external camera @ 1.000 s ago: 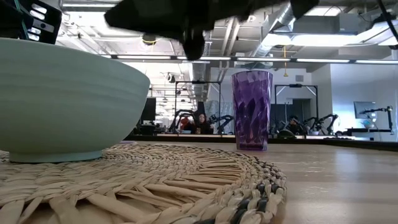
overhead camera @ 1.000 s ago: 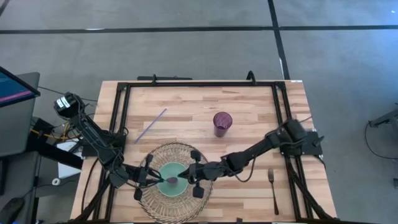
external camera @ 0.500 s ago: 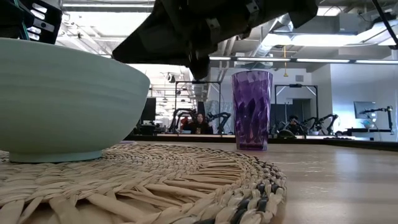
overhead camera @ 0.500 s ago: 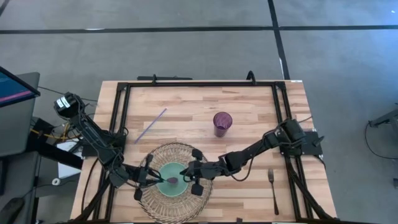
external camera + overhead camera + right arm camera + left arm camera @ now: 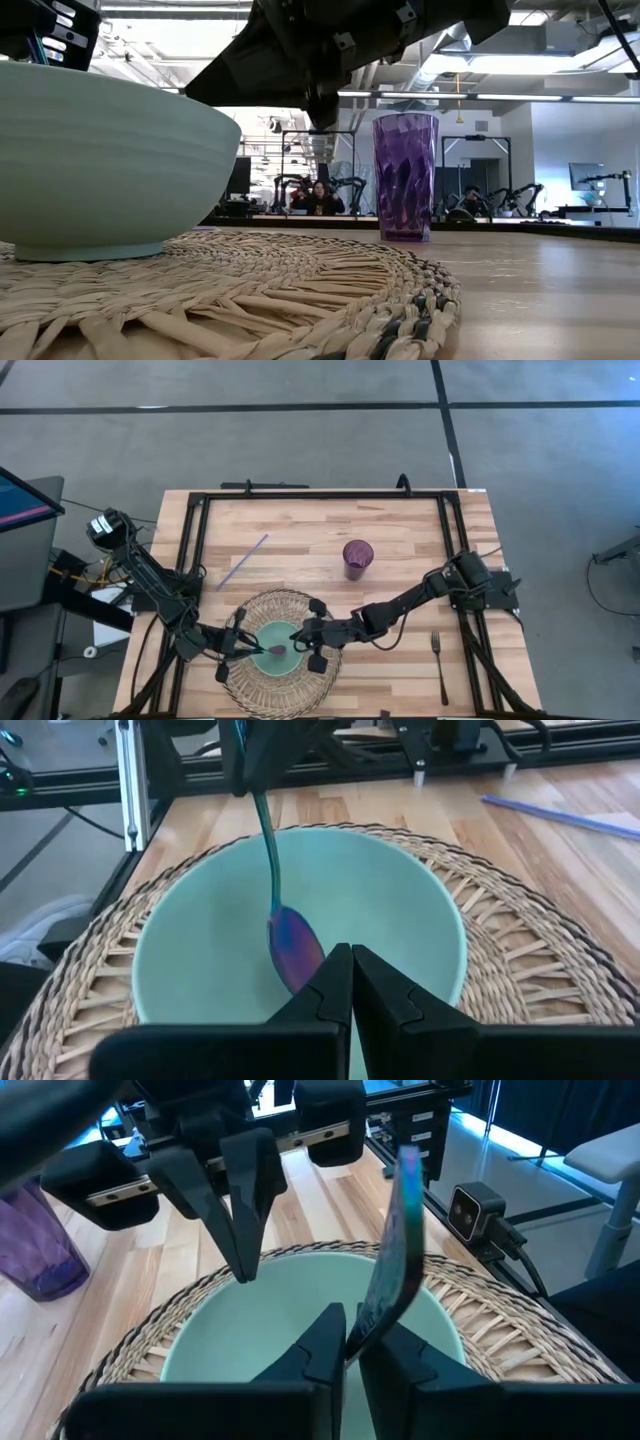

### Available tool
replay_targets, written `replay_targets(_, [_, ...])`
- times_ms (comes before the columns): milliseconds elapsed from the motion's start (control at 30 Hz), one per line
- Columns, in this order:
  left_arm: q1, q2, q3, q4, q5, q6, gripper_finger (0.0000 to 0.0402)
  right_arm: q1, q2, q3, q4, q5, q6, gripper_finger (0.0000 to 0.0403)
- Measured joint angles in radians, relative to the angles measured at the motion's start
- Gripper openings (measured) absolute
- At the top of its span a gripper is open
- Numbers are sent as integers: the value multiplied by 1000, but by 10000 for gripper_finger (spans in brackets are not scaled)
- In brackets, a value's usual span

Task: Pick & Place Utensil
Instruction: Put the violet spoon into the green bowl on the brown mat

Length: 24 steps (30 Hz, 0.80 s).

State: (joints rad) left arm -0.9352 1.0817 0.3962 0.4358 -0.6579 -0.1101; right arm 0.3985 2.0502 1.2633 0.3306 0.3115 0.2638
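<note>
L end effector (image 5: 244, 646) clamps the spoon (image 5: 285, 925) handle, spoon bowl in the air above the pale green bowl (image 5: 262, 660) on the woven placemat (image 5: 252, 691). R end effector (image 5: 304, 645) over the bowl, fingers pinched together, holding nothing. Purple cup (image 5: 357, 557) and fork (image 5: 438, 663) elsewhere on tabletop (image 5: 310, 540).

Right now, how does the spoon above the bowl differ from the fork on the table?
The spoon has an iridescent blue-purple finish; the fork looks dark. The spoon is held in the air above the pale green bowl on the woven mat, while the fork lies flat on bare wood near the table's right edge. The left gripper is shut on the spoon's handle; nothing touches the fork. Both are slim utensils.
</note>
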Motion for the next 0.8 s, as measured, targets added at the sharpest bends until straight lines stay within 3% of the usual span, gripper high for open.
replay_targets(467, [0, 0, 0, 28, -8, 0, 130, 0, 0, 0, 0, 0, 0, 0])
replay_targets(800, [0, 0, 0, 78, -8, 0, 140, 0, 0, 0, 0, 0, 0, 0])
